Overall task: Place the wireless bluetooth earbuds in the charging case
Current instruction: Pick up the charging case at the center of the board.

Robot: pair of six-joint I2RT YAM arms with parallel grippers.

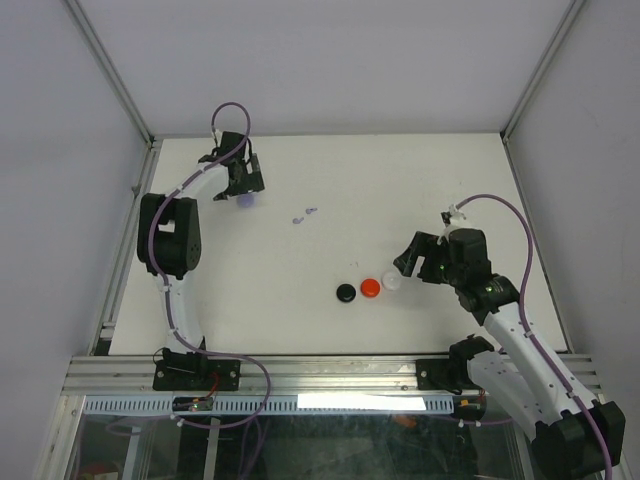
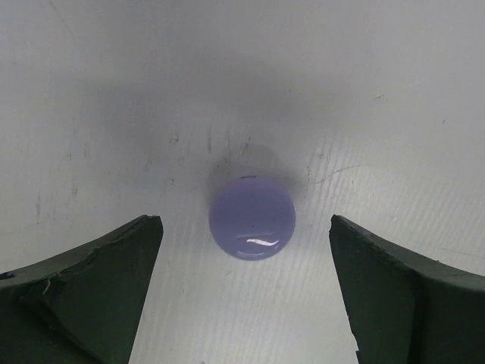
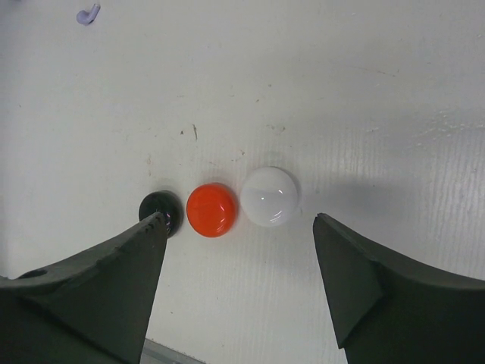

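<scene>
Beneath the open left gripper point(image 2: 244, 224) sits the lavender case point(image 1: 245, 199), its earbuds point(image 1: 305, 214) loose to the right; the right gripper point(image 3: 240, 221), open too, faces three cases point(image 3: 211, 209). Only the lavender buds don't look inserted yet.

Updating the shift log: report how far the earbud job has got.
Done, apparently: the black case, red case and white case sit shut in a row, no matching buds loose. In hand: nothing; left gripper hangs open around the shut lavender case, right gripper open near the white case. Left: two lavender buds lie loose on the table.
</scene>
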